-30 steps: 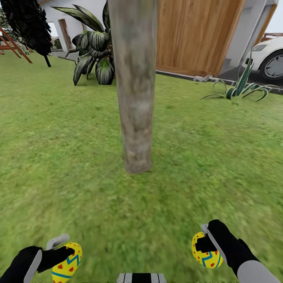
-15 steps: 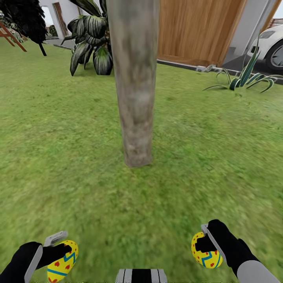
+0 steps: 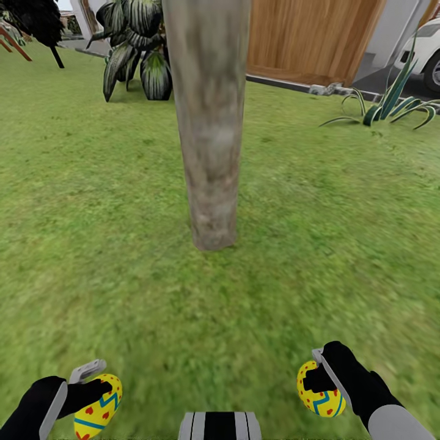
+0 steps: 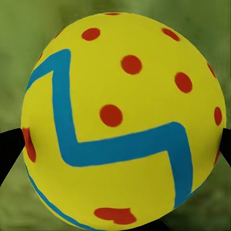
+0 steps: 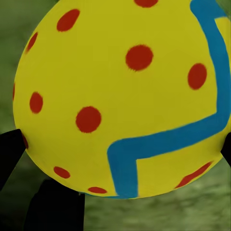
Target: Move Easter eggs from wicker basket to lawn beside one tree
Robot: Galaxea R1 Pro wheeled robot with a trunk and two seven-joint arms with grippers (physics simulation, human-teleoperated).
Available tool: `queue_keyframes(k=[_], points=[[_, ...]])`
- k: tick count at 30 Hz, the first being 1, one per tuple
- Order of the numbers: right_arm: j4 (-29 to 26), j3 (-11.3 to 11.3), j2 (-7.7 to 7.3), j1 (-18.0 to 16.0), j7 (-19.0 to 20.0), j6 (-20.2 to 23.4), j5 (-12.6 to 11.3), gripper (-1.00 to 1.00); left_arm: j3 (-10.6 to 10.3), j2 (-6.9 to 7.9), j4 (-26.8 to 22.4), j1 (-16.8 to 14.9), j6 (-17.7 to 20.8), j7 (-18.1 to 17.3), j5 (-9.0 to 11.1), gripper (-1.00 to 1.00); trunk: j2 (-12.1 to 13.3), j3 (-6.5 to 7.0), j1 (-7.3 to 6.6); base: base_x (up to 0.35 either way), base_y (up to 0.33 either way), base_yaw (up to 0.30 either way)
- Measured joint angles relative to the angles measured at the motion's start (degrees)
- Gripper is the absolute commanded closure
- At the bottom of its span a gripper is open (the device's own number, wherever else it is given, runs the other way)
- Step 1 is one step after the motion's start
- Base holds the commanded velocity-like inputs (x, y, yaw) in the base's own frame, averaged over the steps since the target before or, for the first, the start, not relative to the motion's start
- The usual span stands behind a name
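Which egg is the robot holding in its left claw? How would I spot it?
Find the thick grey tree trunk standing in the lawn, then look down to the near left corner. There the black left claw grips a yellow egg with red dots and a blue zigzag. The other egg sits in the right claw, on the opposite side.

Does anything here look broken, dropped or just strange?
Nothing stands out. Each gripper holds an intact painted egg, left and right, above the lawn, with the tree trunk upright ahead.
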Motion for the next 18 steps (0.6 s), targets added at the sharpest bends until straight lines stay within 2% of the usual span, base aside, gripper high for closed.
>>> queue_keyframes(k=[8,10,18], points=[[0.0,0.1,0.04,0.0,0.0,0.0,0.0,1.0,-0.1,-0.29,0.1,0.0,0.0,0.0,-0.2,1.0,-0.1,-1.77,0.21,0.0,0.0,0.0],[0.1,0.1,0.05,0.0,0.0,0.0,0.0,1.0,0.0,-1.06,0.1,0.0,-0.1,0.1,-0.2,1.0,-0.1,-2.22,0.26,0.0,0.0,0.0],[0.1,0.1,0.09,0.0,0.0,0.0,0.0,1.0,0.0,-1.7,0.2,0.0,-0.1,0.1,-0.2,1.0,-0.1,-2.22,0.25,0.0,0.0,0.0]])
